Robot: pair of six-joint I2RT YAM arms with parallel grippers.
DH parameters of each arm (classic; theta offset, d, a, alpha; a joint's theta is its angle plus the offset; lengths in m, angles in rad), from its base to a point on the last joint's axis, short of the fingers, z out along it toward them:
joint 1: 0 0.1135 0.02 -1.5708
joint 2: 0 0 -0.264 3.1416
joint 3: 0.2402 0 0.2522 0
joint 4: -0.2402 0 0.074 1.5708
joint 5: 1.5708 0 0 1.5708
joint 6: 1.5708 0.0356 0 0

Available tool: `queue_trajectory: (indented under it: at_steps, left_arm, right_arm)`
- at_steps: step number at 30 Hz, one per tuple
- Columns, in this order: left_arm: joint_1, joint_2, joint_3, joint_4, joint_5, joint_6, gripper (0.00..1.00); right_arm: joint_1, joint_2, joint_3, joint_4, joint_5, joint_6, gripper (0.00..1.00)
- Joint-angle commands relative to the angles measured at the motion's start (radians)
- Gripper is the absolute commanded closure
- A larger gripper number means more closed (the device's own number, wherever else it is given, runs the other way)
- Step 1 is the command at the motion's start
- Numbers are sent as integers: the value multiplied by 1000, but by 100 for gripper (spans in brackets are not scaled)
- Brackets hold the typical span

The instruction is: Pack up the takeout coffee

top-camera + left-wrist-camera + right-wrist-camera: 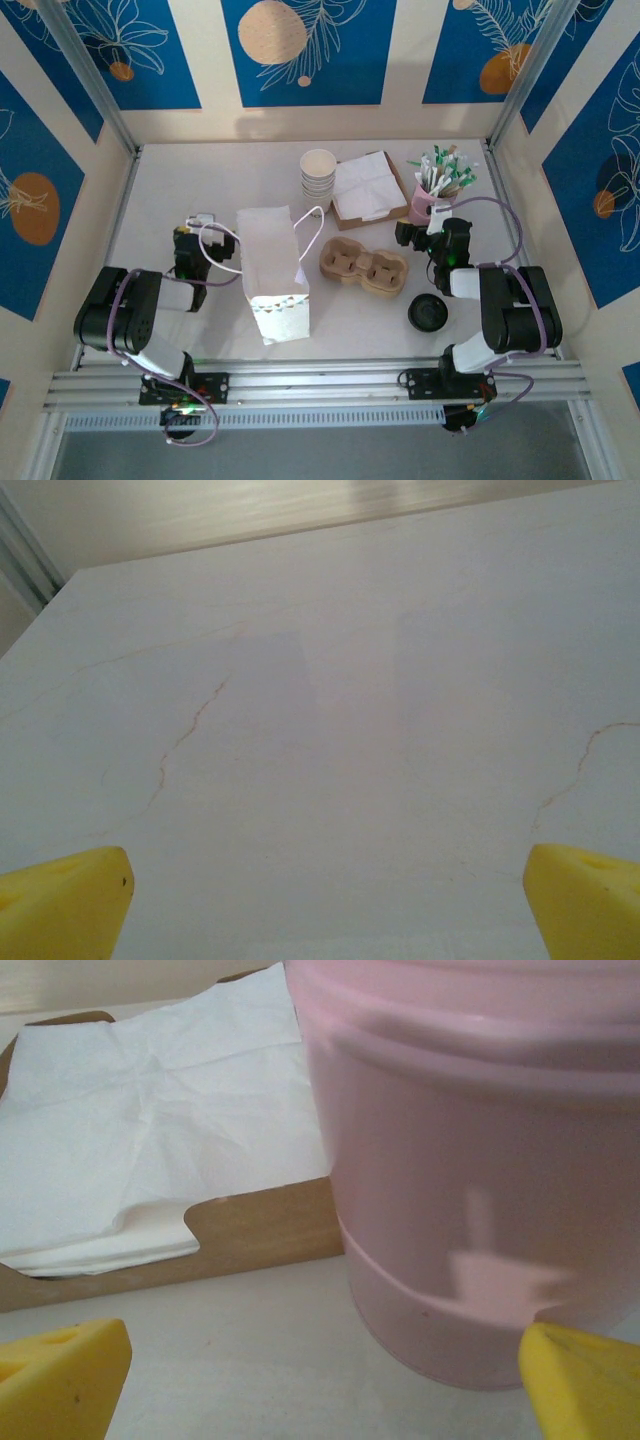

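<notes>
Paper cups [318, 175], stacked, near far edge of table [170, 180]; white bag [272, 275] and cup carrier [363, 265] mid-table. Left fingers [60, 900] apart over bare table; right fingers [580, 1380] apart beside pink pot [470, 1160].

The left arm [130, 315], at lower left, and the right arm [505, 318], at lower right, have bulky black joint housings joined by white link sections. Lilac cables [519, 240] loop along each. The bases [183, 388] are black, with small green lights. The fingertips [62, 905] are bright yellow wedges.
</notes>
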Motion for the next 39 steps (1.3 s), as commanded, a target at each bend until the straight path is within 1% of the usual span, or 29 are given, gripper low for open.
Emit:
queue_trajectory:
  at_steps: [1, 3, 7, 9, 12, 14, 15, 17, 18, 20, 22, 25, 29, 30, 32, 33, 34, 36, 37, 39]
  left_arm:
    - [7, -28, -20, 54, 68, 31, 0]
    - [6, -94, -23, -1, 38, 18, 0]
    - [1, -287, -10, -198, 54, 14, 0]
    - [-1, -378, -20, -249, 26, -47, 0]
    - [-1, -527, -27, -347, 28, -146, 0]
    - [1, -624, 1, -479, 6, -320, 0]
    - [2, -662, 16, -525, 16, -362, 0]
    - [2, -718, 51, -613, 120, -387, 0]
    - [2, -737, 65, -658, 156, -406, 0]
    - [3, -771, 102, -745, 165, -502, 0]
    - [3, -800, 172, -880, 136, -559, 0]
    - [5, -794, 317, -1118, 67, -631, 0]
    - [5, -728, 519, -1403, 39, -603, 0]
    - [5, -721, 547, -1438, 24, -577, 0]
    - [5, -716, 585, -1481, -17, -499, 0]
    - [7, -716, 607, -1501, -38, -486, 0]
    - [9, -717, 640, -1556, -52, -485, 0]
    - [11, -715, 714, -1631, -83, -494, 0]
    - [11, -709, 755, -1684, -83, -498, 0]
    - [12, -699, 789, -1689, -42, -464, 0]
  right_arm:
    - [39, -111, -13, -30, 47, -41, 1]
    - [47, -166, -30, -61, 53, -38, 1]
    - [49, -305, 8, -287, 104, 18, 1]
    - [44, -411, 2, -377, 103, 62, 1]
    - [27, -574, 41, -607, 93, 174, 1]
    - [6, -677, 86, -787, 100, 275, 1]
    - [-5, -716, 105, -862, 90, 311, 1]
    - [-37, -794, 158, -1024, 80, 404, 1]
    - [-56, -819, 178, -1069, 50, 421, 1]
    - [-93, -856, 237, -1174, -13, 473, 0]
    - [-111, -865, 295, -1279, -19, 550, 1]
    - [-120, -856, 371, -1367, -102, 543, 1]
    - [-120, -818, 452, -1423, -172, 539, 1]
    - [-120, -805, 467, -1431, -187, 535, 0]
    - [-119, -772, 507, -1449, -230, 529, 6]
    - [-115, -755, 526, -1455, -250, 525, 8]
    - [-106, -735, 548, -1462, -269, 520, 10]
    - [-76, -691, 599, -1480, -280, 510, 12]
    - [-50, -668, 623, -1487, -271, 503, 13]
    - [8, -625, 666, -1489, -234, 494, 14]
